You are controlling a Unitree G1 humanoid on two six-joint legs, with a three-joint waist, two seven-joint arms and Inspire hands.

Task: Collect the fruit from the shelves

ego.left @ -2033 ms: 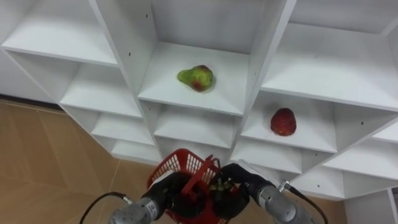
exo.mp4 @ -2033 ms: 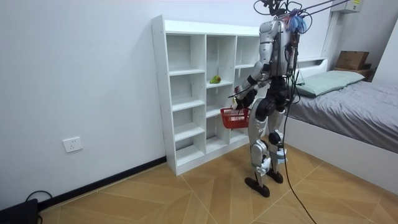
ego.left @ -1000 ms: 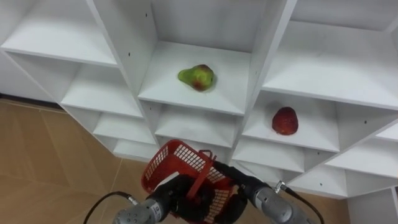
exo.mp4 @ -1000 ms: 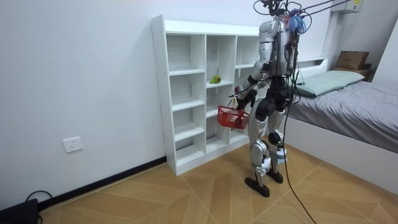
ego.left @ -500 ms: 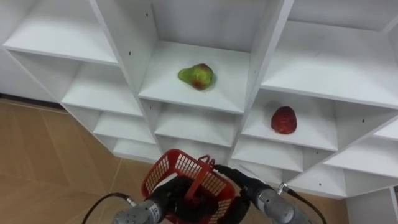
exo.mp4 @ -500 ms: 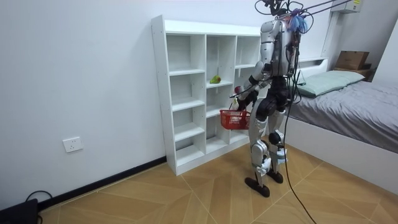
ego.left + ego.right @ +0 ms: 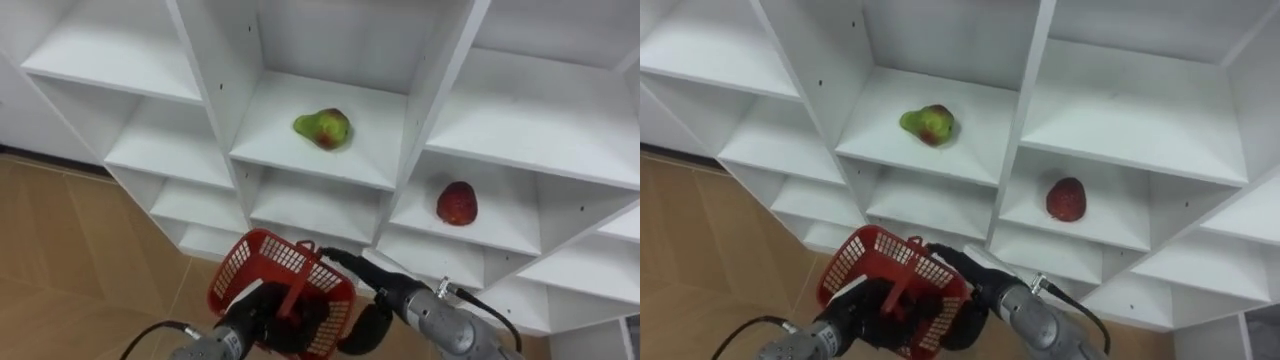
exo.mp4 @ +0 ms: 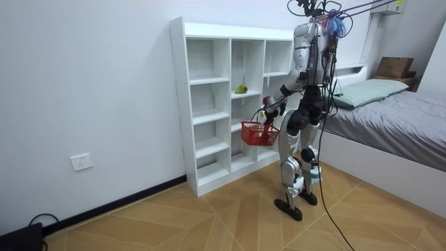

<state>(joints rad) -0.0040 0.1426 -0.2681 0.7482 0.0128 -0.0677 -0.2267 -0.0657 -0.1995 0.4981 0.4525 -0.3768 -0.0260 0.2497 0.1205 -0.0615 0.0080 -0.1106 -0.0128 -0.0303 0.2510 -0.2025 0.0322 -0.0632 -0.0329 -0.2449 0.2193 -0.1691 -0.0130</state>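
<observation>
I hold a red mesh basket (image 7: 270, 272) low in front of me, my left hand (image 7: 262, 318) curled round its upright handle. My right hand (image 7: 372, 290) is at the basket's right rim, fingers straight, holding nothing. On the middle shelf above lies a green-and-red pear (image 7: 322, 127). A red fruit (image 7: 456, 203) sits one shelf lower in the compartment to the right. What lies inside the basket is hidden. In the room view I stand upright facing the white closet (image 8: 209, 104), the basket (image 8: 259, 132) at hip height.
The closet's upright dividers (image 7: 440, 90) separate the two fruit compartments. Wooden floor (image 7: 70, 260) lies to the lower left. In the room view a bed (image 8: 397, 111) stands close behind me on the room view's right.
My right hand has come out of the basket and straightened beside its rim. The basket has swung a little to the left. The view has shifted slightly.
</observation>
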